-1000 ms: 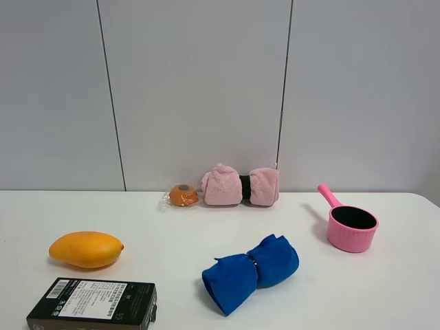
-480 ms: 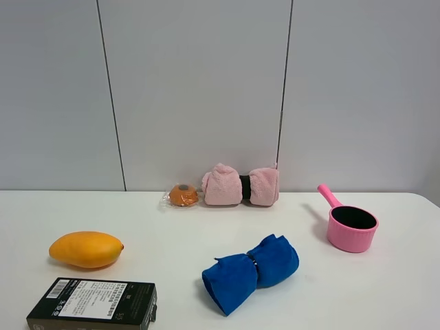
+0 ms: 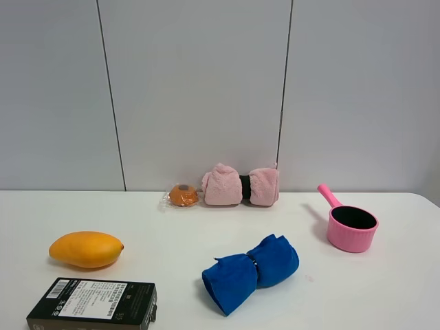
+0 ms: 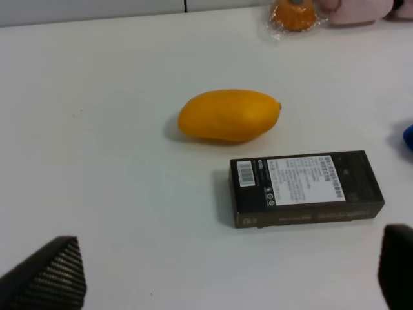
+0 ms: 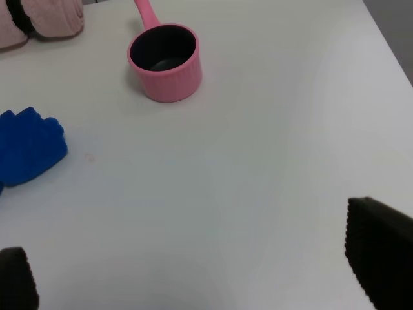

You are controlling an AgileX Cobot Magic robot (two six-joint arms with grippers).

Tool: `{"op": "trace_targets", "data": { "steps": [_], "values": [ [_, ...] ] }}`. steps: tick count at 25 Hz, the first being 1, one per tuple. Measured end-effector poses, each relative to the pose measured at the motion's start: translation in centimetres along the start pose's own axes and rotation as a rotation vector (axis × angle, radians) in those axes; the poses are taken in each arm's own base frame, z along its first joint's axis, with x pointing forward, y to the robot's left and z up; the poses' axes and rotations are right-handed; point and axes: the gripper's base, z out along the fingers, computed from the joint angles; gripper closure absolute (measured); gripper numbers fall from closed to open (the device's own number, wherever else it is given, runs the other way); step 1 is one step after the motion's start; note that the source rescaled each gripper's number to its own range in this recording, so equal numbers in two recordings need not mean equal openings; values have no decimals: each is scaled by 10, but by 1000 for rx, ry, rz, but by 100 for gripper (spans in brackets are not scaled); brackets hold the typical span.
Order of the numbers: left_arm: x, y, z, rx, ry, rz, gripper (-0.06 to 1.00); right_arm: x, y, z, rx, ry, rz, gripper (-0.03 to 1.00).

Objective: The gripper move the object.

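Observation:
The dark carton (image 3: 93, 304) with a white label and barcode lies flat at the table's front left, just in front of the mango (image 3: 86, 249). In the left wrist view the carton (image 4: 306, 188) lies ahead of my left gripper (image 4: 222, 274), off toward one finger. The left fingers are spread wide, empty and apart from the carton. My right gripper (image 5: 197, 268) is also open and empty over bare table. Neither gripper shows in the exterior view.
A blue rolled towel (image 3: 251, 272) lies at the front middle. A pink pot (image 3: 352, 228) stands at the right. A pink rolled towel (image 3: 240, 185) and a wrapped orange item (image 3: 183, 195) sit by the back wall. The white table (image 3: 172, 240) carries all of them.

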Motion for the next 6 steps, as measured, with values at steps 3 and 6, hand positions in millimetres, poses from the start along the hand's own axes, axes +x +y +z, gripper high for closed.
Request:
{"op": "trace_targets", "data": {
  "steps": [3,6],
  "values": [
    [0,0,0,0,0,0,-6,0,0,0,0,0,0,-3],
    [0,0,0,0,0,-1,-6,0,0,0,0,0,0,-3]
  ]
}}
